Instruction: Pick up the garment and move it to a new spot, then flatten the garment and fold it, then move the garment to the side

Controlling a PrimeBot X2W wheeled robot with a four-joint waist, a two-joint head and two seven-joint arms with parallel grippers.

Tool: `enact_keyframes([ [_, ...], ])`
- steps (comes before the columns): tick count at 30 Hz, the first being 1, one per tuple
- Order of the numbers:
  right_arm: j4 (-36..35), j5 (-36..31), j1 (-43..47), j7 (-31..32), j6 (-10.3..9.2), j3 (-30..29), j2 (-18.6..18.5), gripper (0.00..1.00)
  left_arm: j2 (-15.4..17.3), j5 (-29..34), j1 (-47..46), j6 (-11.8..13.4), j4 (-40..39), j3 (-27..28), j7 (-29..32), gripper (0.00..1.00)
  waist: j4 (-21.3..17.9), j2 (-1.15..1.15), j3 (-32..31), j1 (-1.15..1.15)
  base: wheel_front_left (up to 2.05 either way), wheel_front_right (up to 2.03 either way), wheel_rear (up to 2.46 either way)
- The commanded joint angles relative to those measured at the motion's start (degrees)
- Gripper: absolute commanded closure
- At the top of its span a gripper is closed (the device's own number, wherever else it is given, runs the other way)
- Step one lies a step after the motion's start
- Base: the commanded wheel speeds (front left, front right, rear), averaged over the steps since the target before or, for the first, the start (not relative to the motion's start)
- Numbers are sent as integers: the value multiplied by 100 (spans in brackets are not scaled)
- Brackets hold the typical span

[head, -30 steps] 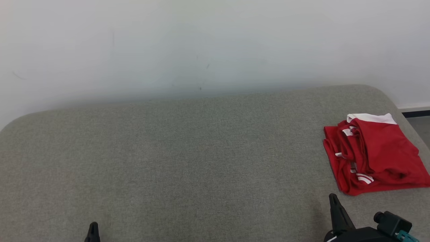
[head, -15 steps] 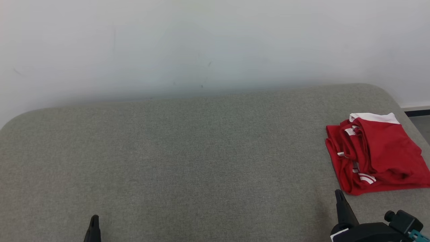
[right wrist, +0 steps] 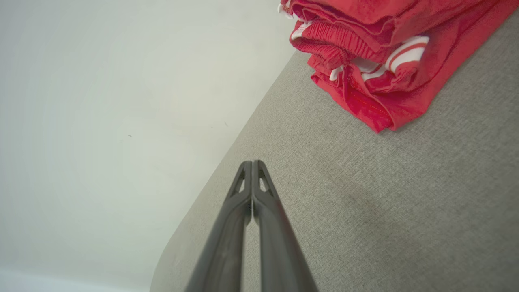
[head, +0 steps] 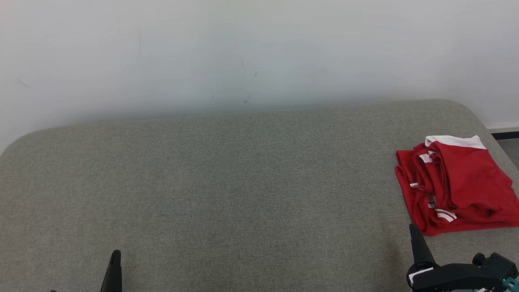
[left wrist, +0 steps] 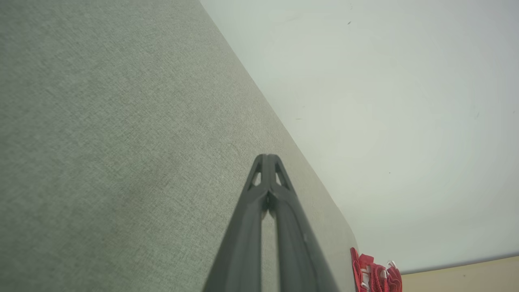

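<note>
- Right gripper (head: 415, 235) sits low at the near right, its two fingers pressed together and holding nothing.
- Left gripper (head: 115, 259) sits at the near left, likewise closed tight and empty, over bare fabric.
- Folded red garment (head: 458, 182) with white trim lies just beyond the right gripper, not touching it, at the right end of the grey cushioned surface (head: 243, 182).
- White wall (head: 259, 48) rises behind the surface.
</note>
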Motion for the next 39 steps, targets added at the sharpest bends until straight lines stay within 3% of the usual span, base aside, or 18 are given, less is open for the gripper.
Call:
enact_keyframes([
  [1,-89,159,-118,26,-6,-41,10,100,37,-169,-135,-28,-35,20,42,100,4,0,4,0,0,0,0],
  [39,-356,2192,-184,559,-10,-376,51,100,52,-2213,-494,-167,28,57,591,100,106,0,135,0,0,0,0],
])
